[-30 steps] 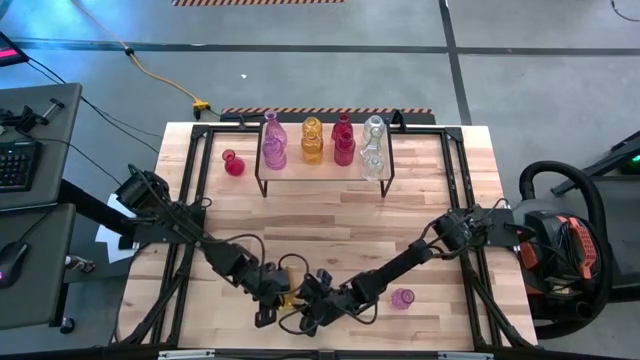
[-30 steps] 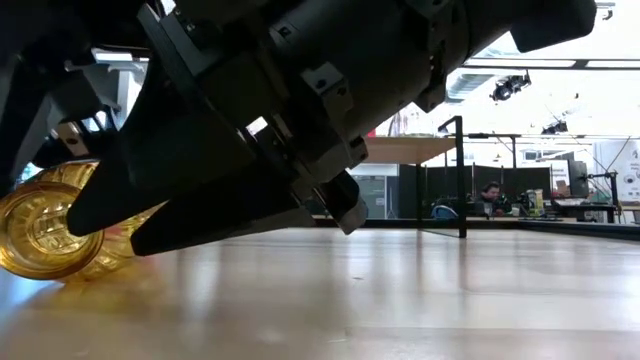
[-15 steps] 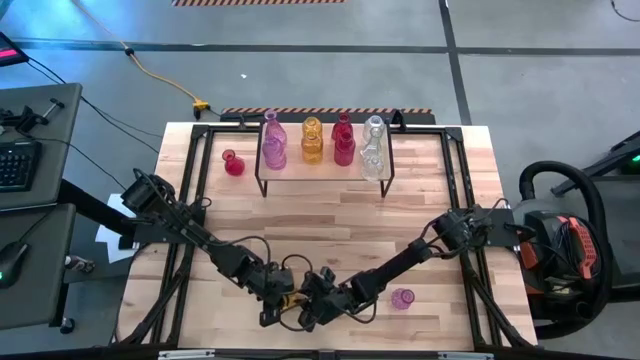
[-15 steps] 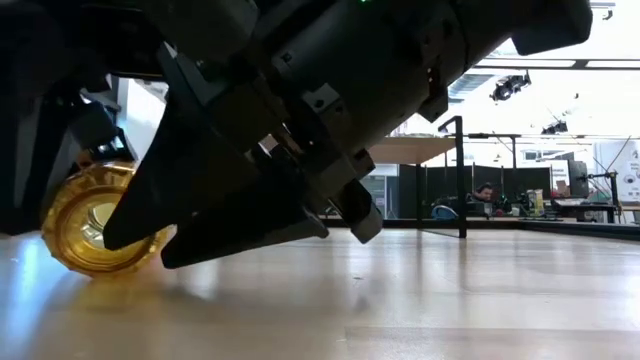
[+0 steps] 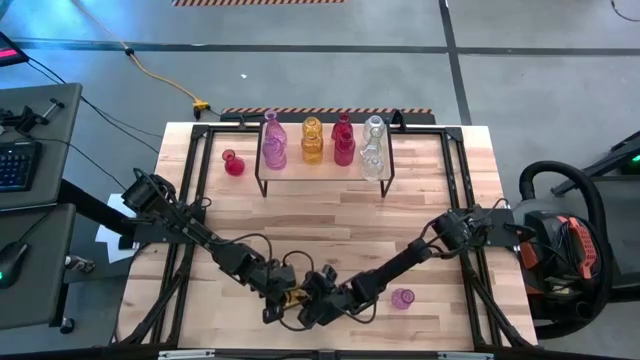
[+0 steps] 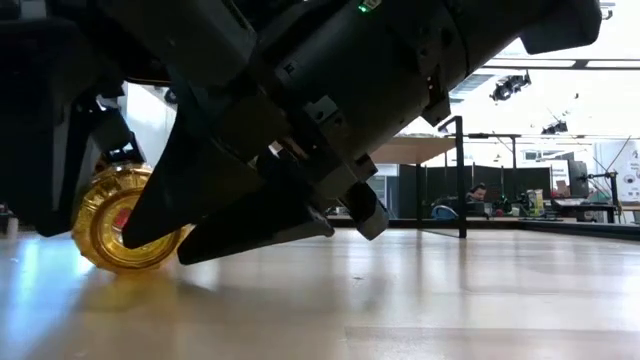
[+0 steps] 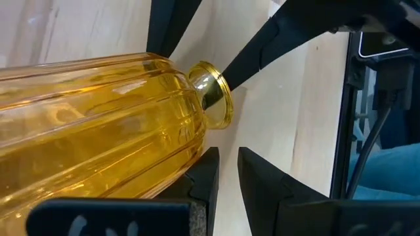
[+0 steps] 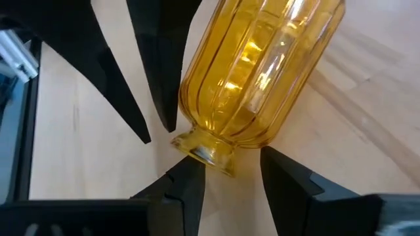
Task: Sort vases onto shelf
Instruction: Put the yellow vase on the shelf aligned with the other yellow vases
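Butcher-block planks of the table fill the middle of the high view, on a grey floor with a keyboard desk at the left edge. At upper centre stands the shelf, carrying 8 vases in two rows: pink, amber, red, clear. A small red vase sits on the table left of it, and a pink vase lies at lower right. At lower centre the left gripper and right gripper meet over a yellow vase, mostly hidden there.

Low view: glossy wood runs toward a bright room where a person sits at the right. The yellow vase's round base shows at the left, behind dark arm parts.

Left wrist view: the ribbed, translucent yellow vase lies on its side, the left fingers nearly pressed together beside it.

Right wrist view: the right fingers stand partly spread, straddling the vase's narrow neck.
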`<move>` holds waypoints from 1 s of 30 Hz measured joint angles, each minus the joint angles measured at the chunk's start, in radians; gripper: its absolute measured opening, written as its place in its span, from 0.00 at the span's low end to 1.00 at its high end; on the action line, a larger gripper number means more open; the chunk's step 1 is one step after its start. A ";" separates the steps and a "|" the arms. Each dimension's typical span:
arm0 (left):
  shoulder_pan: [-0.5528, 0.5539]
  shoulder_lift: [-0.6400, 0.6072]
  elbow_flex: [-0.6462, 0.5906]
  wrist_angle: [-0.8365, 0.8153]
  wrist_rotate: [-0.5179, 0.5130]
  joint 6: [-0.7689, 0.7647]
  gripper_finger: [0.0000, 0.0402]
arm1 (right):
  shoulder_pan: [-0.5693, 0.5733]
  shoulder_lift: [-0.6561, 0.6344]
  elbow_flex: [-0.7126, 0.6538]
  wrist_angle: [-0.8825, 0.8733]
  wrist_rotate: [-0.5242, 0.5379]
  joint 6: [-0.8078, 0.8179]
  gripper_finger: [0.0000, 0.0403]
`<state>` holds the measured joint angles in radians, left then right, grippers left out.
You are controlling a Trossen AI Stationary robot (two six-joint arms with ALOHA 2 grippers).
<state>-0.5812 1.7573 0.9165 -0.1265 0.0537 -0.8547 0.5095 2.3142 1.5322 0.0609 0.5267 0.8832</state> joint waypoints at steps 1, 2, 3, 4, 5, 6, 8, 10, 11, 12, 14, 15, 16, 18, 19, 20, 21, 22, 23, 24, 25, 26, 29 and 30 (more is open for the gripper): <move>0.000 0.001 0.000 0.000 -0.003 -0.001 0.13 | 0.000 0.000 0.000 -0.003 0.011 0.006 0.31; 0.000 0.001 0.000 0.000 -0.005 -0.005 0.13 | 0.000 0.000 0.000 -0.005 0.026 0.010 0.31; 0.001 0.001 0.000 -0.001 -0.007 -0.006 0.13 | 0.001 0.000 0.000 -0.006 0.039 0.011 0.31; 0.001 0.001 0.000 -0.001 -0.008 -0.006 0.13 | 0.001 0.000 0.000 -0.006 0.050 0.011 0.31; 0.001 0.001 0.000 -0.001 -0.009 -0.006 0.13 | 0.001 0.000 0.000 -0.005 0.055 0.012 0.31; 0.001 0.001 0.000 -0.001 -0.009 -0.006 0.13 | 0.001 0.000 0.000 -0.005 0.061 0.013 0.31; 0.000 0.001 0.000 -0.001 -0.014 -0.006 0.13 | 0.001 0.000 0.000 -0.002 0.074 0.014 0.31; 0.000 0.001 0.000 -0.001 -0.027 -0.007 0.13 | 0.001 0.000 -0.001 0.001 0.085 0.017 0.28; 0.000 0.001 0.000 -0.001 -0.030 -0.007 0.13 | 0.001 0.000 -0.001 0.002 0.088 0.016 0.26; 0.000 0.001 0.000 -0.001 -0.032 -0.008 0.13 | 0.001 0.001 -0.001 0.003 0.092 0.016 0.24; 0.002 0.001 -0.001 -0.002 -0.036 -0.008 0.13 | 0.001 0.001 -0.002 0.002 0.098 0.016 0.18; 0.006 0.001 -0.001 -0.002 -0.036 -0.008 0.13 | 0.001 0.001 -0.002 0.002 0.099 0.016 0.14; 0.007 0.001 -0.001 -0.002 -0.035 -0.007 0.13 | 0.000 0.001 -0.002 0.003 0.100 0.016 0.11; 0.008 0.001 -0.001 -0.005 -0.037 -0.003 0.13 | 0.000 0.001 -0.002 0.006 0.101 0.013 0.04; 0.010 0.001 -0.001 -0.005 -0.036 0.000 0.13 | 0.000 0.001 -0.002 0.006 0.103 0.004 0.02; 0.012 0.001 -0.001 -0.005 -0.033 -0.001 0.13 | 0.000 0.001 -0.002 0.007 0.107 -0.001 0.02; 0.012 0.001 -0.001 -0.005 -0.032 -0.001 0.13 | 0.000 0.001 -0.002 0.009 0.109 0.001 0.02; 0.012 0.001 -0.001 -0.005 -0.032 -0.001 0.13 | 0.000 0.001 -0.002 0.010 0.109 0.006 0.02; 0.012 0.001 -0.001 -0.005 -0.032 -0.001 0.13 | 0.000 0.001 -0.002 0.010 0.109 0.007 0.02; 0.012 0.001 -0.001 -0.004 -0.032 -0.001 0.13 | 0.000 0.001 -0.002 0.010 0.109 0.007 0.02; 0.012 0.001 -0.001 -0.004 -0.032 -0.001 0.13 | 0.000 0.001 -0.002 0.010 0.110 0.006 0.01; 0.012 0.001 -0.001 -0.004 -0.032 -0.002 0.13 | 0.000 0.001 -0.002 0.009 0.110 0.006 0.01; 0.011 -0.006 -0.002 -0.003 -0.032 -0.007 0.13 | 0.000 0.001 -0.002 0.009 0.109 0.024 0.01; 0.011 -0.008 -0.002 -0.004 -0.030 -0.008 0.13 | 0.001 0.001 -0.002 0.009 0.109 0.029 0.01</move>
<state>-0.5703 1.7491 0.9142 -0.1304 0.0236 -0.8627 0.5100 2.3154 1.5307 0.0700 0.6359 0.9119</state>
